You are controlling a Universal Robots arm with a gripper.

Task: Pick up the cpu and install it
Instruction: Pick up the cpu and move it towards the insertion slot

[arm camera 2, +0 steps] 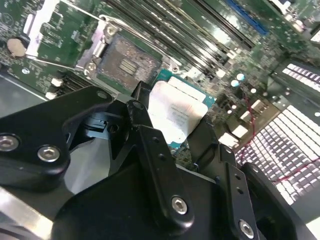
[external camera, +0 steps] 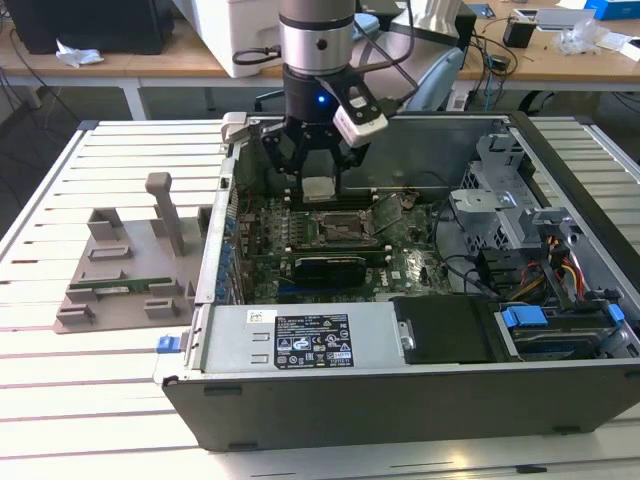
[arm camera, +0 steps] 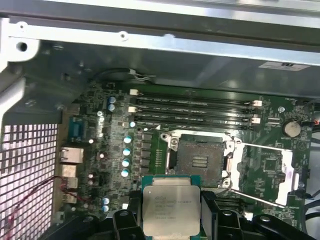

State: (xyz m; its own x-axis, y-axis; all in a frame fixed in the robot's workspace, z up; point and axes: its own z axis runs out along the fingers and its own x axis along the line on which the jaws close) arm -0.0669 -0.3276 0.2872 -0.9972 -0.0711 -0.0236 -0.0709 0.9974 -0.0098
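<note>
The cpu, a flat square chip with a silver-white top and green rim, hangs in my gripper, which is shut on it above the motherboard inside the open computer case. In the first wrist view the cpu sits between black fingers, a short way from the open socket. The second wrist view shows the cpu held beside the socket, whose metal frame is flipped open. In the exterior view the socket lies just below and in front of the chip.
The case lies on its side on a slatted white table. Memory slots run beside the socket. A black card sits in front of it. Drive cages and cables fill the exterior view's right. A grey fixture holds a green memory stick.
</note>
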